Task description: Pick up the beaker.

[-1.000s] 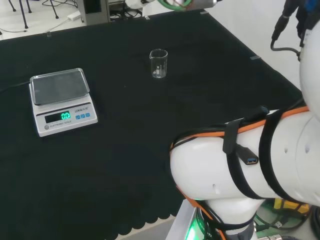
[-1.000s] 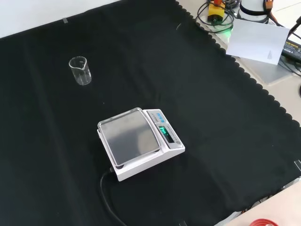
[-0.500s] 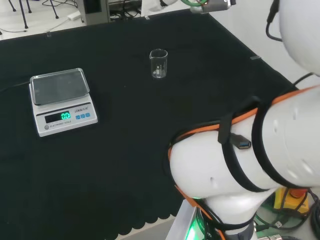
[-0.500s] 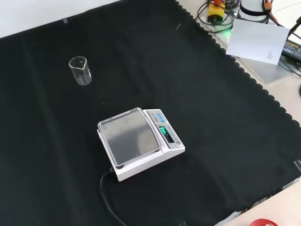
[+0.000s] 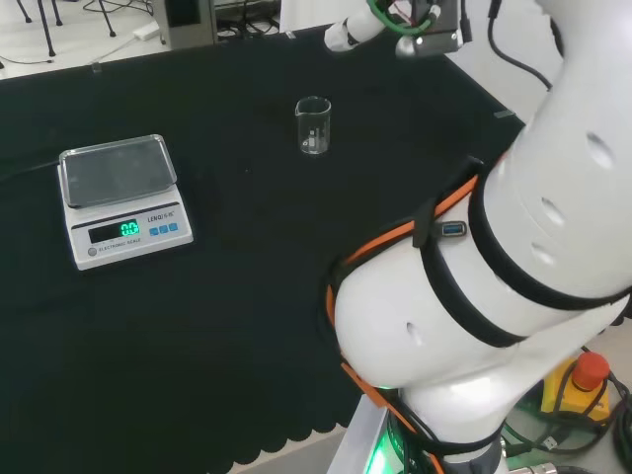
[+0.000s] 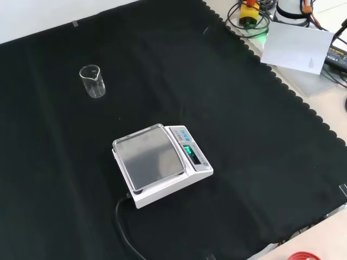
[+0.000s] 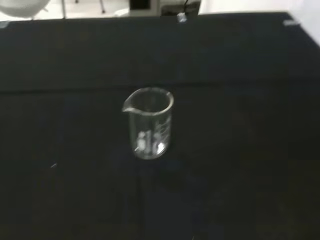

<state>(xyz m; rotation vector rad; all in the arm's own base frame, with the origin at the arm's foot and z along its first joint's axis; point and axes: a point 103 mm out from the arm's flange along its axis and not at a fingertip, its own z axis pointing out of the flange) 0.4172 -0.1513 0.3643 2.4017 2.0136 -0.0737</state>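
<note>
Nearest in the head view, a scale (image 5: 120, 197) on the cloth (image 5: 247, 296), untouched by the task. Farther off, the beaker (image 5: 313, 125) upright and alone, not yet grasped. Beyond it, the hand (image 5: 348, 34), well apart; fingers' state impossible to tell, so approach, grasp and lift all left.

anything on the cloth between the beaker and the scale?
Nothing. In the front view the stretch of black cloth between the beaker and the scale is bare; the head view shows the same gap, with both standing apart.
</note>
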